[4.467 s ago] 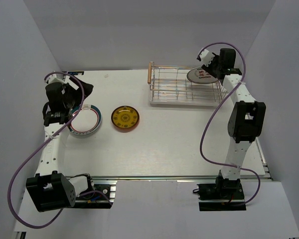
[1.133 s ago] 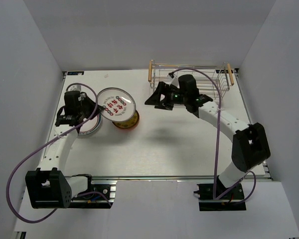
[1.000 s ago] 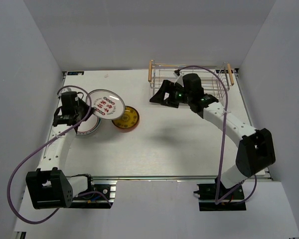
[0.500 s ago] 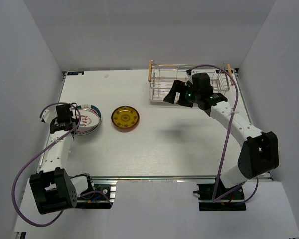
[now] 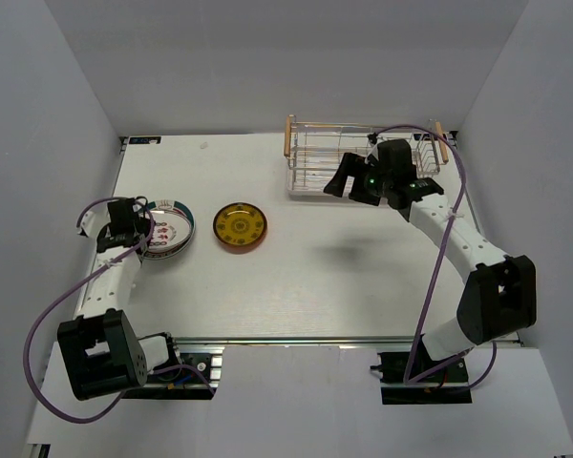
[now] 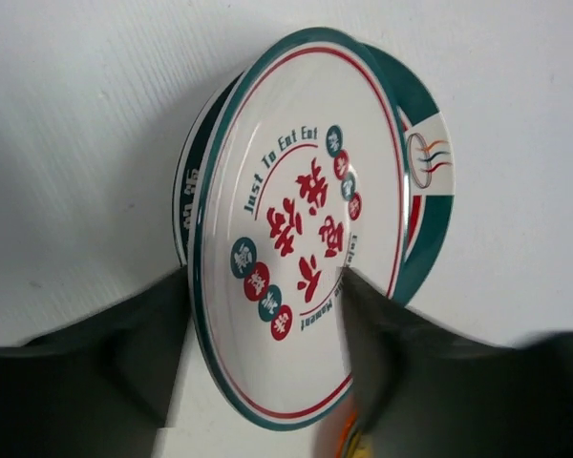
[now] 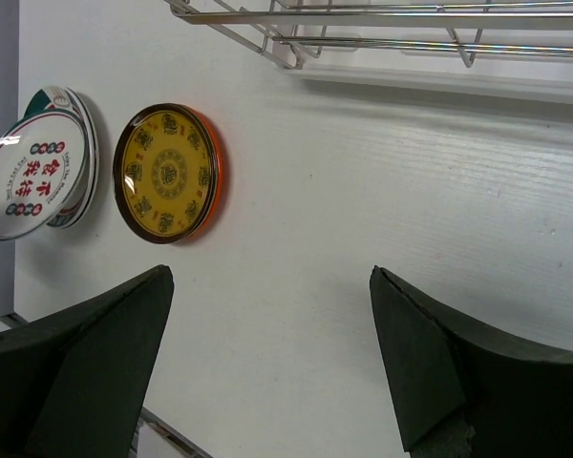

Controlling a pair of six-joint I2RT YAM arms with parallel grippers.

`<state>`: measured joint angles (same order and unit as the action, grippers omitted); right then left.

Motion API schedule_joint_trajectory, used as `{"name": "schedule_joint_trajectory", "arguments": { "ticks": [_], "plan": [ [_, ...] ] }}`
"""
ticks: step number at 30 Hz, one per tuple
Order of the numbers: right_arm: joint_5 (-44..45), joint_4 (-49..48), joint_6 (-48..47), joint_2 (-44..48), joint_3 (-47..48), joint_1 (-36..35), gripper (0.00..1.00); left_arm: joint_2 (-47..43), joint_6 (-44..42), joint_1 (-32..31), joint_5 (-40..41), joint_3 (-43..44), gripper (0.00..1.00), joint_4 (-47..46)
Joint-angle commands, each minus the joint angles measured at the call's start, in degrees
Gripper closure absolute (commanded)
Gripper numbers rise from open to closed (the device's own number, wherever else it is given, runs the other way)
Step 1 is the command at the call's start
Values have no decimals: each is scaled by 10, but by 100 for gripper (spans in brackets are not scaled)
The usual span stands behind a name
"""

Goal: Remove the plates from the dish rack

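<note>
Your left fingers (image 6: 115, 358) are spread above the plates (image 6: 296, 239) by the bench's (image 5: 315, 277) left edge. Your right fingers (image 7: 76, 372) gape, empty.

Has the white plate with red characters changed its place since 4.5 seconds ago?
Yes. The white plate was at the dish rack; now it lies left of the yellow plate, on the green-rimmed plate.

White plates (image 5: 165, 230): 2, stacked, left of frame | yellow-and-orange plate (image 5: 241, 227): 1 | dish rack (image 5: 315, 157): 1
</note>
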<state>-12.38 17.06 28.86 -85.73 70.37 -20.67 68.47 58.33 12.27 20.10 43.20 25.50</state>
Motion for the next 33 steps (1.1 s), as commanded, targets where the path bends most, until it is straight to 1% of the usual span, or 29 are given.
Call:
{"name": "schedule_joint_trajectory", "arguments": {
  "ticks": [1,3,4,5,7,11,16,21,24,25,26,27,29,30,31,33],
  "plan": [
    [-4,1,-10,28,-7,8,11,0,3,1,-5,-5,21,-17],
    [0,0,-16,37,-9,9,11,10,1,1,-8,1,12,-7],
    [3,-1,-16,42,-13,9,11,12,1,1,-9,10,4,-4],
    [15,0,-21,50,-14,11,11,14,-4,1,-9,15,2,2],
    [28,2,-24,63,-20,11,11,17,-8,1,-9,27,2,10],
    [77,10,-29,83,-23,12,11,11,-47,1,-9,45,2,16],
    [118,33,-43,105,-17,15,11,44,-80,1,-23,90,2,56],
    [118,15,-36,127,-32,19,11,77,-88,1,-44,104,2,63],
    [111,8,-34,131,-35,17,11,59,-102,1,-66,96,2,44],
    [112,8,-35,133,-35,16,11,37,-118,1,-73,95,2,32],
    [115,3,-35,136,-37,16,11,25,-130,1,-85,98,2,28],
    [118,-1,-42,142,-39,17,11,11,-167,1,-121,102,2,14],
    [121,-6,-54,152,-44,18,11,-37,-215,-9,-166,119,2,-10],
    [160,-6,-58,164,-46,17,11,-53,-239,-9,-199,124,2,-35],
    [179,-3,-64,172,-47,16,11,-64,-272,-9,-285,128,2,-44],
    [241,9,-66,194,-54,16,11,-97,-282,-9,-329,144,2,-60]
  ]
}}
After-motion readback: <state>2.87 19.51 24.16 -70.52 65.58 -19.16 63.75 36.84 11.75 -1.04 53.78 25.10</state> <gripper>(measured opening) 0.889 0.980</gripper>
